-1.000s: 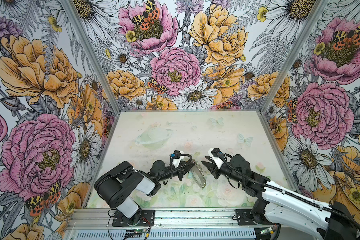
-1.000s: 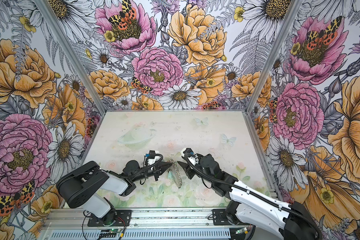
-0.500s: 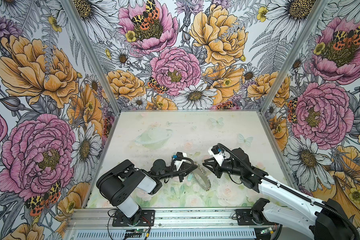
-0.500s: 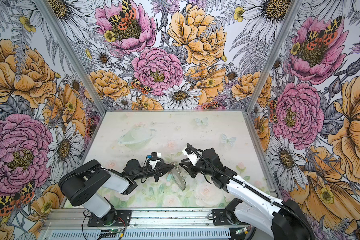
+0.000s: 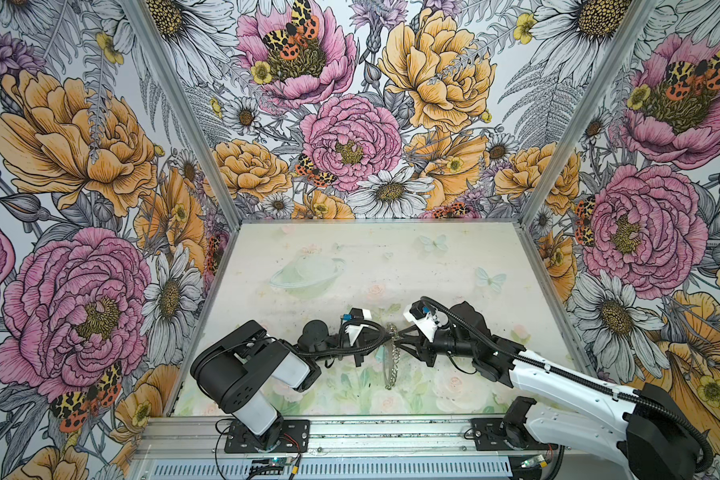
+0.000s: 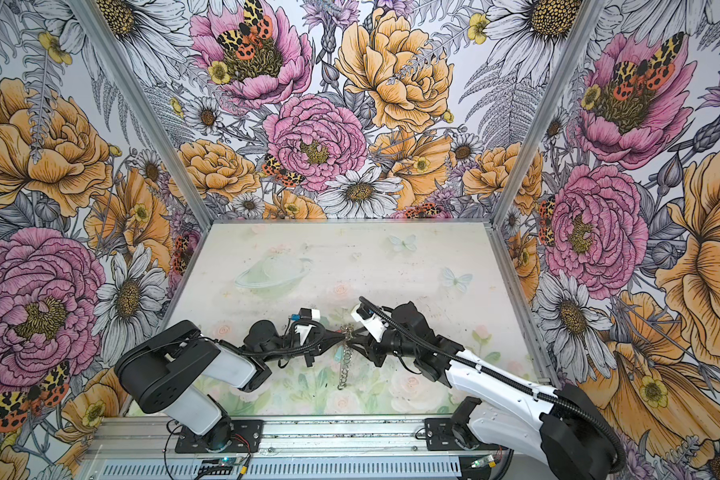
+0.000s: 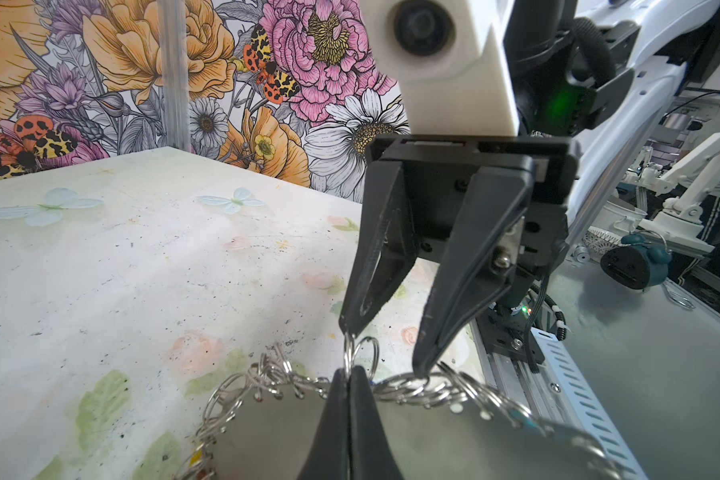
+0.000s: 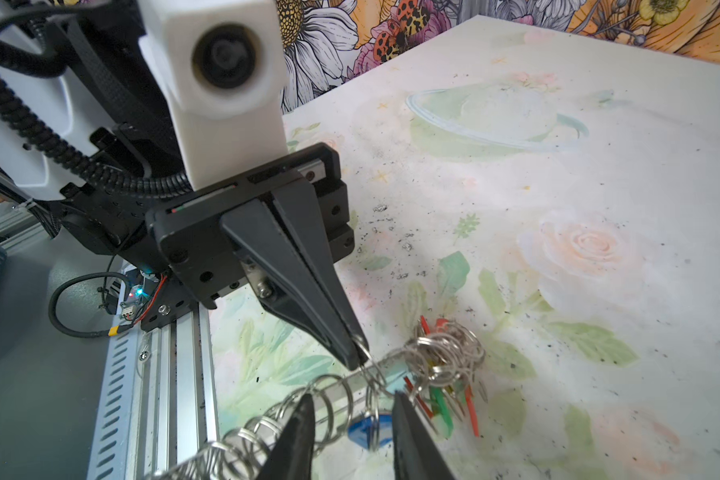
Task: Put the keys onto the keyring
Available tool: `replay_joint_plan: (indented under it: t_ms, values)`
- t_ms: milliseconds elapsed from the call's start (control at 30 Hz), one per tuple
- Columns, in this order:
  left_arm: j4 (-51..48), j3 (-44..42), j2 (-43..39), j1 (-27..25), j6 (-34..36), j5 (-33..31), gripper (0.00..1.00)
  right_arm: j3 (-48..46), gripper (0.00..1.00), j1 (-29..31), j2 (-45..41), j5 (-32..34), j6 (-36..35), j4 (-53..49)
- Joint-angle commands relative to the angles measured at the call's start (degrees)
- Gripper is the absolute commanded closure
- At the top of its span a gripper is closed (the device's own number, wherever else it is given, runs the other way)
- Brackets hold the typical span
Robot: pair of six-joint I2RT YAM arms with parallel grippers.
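"Grey keyring [image 5: 391,365], where did it sit?" asked the trainee.

"It hung edge-on over the table [image 5: 391,266], between the two arms, in both top views," said the operator. "The left gripper [image 8: 352,353] was clamped tight on one small silver loop at its upper rim. The keys [image 8: 443,401], red, green and yellow, dangled in a bunch off the rim just beyond that pinch, a blue one [image 8: 366,432] nearer."

"And what had changed?"

"Half a second before, the keyring leaned over and the right gripper [image 7: 385,349] stood just beside it. By this moment the keyring hung nearly straight, and the right gripper had closed in on its top, jaws apart, straddling the rim; one fingertip [image 7: 350,322] touched the pinched loop, the other rested on neighbouring loops."

"Meaning?"

"The right arm had probably begun working a loop, holding nothing yet. Whether every key was already threaded could not be told."
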Motion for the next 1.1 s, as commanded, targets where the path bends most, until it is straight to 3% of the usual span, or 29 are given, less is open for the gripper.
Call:
replay_joint_plan:
  t_ms: [0, 133, 333, 633, 1067]
  values:
    - [4.75, -0.56, -1.68, 0.81, 0.34, 2.85, 1.00, 0.31, 0.68, 0.90, 0.93, 2.32, 0.36, 1.98]
    - [4.76, -0.95, -1.79, 1.17, -0.25, 4.97, 1.00, -0.20, 0.69, -0.65, -1.77, 2.87, 0.44, 1.89]
    - [4.74, -1.02, -1.24, 1.90, -0.41, 8.30, 1.00, -0.04, 0.70, -3.71, -3.75, -4.62, 1.68, 1.31]
    - [4.74, -0.68, -1.12, 2.18, -0.49, 10.08, 1.00, 0.96, 0.77, -3.50, -0.85, -0.96, -0.70, -2.80]
    - [4.71, -0.63, -1.00, 2.60, -1.09, 8.53, 1.00, 2.23, 0.79, -0.55, 1.63, -2.90, -1.81, -3.79]
